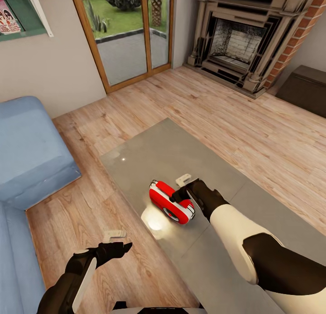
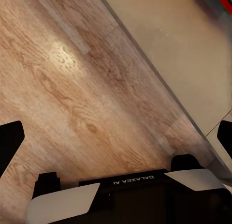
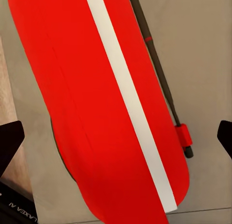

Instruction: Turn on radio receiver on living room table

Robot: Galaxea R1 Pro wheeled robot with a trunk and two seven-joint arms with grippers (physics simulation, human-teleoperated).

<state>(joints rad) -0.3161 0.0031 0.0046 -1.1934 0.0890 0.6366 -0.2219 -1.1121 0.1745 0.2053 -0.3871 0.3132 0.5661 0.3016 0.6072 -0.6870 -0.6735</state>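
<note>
Living room: light wood plank floor point(image 1: 253, 124); blue sofa point(image 1: 27, 169) along the left side; wood-framed glass door point(image 1: 131, 33) in the far wall, with a lawn behind it; red brick fireplace point(image 1: 244, 38) with a dark surround at far right, and a dark brown cabinet point(image 1: 305, 90) beside it. Table point(image 1: 172, 151): low, rectangular, with a glossy grey-beige top that shows a bright reflection near the radio. Right arm: white and black, reaching over the table; right gripper point(image 1: 183, 187) directly above the radio, fingers spread wide, nothing between them. Left gripper point(image 1: 118, 240): over the floor just beside the table's near edge, fingers apart, empty. Radio point(image 1: 171, 202): small, red with white trim, lying on the tabletop near its middle; its thin dark antenna point(image 3: 159, 79) appears in the right wrist view.
</note>
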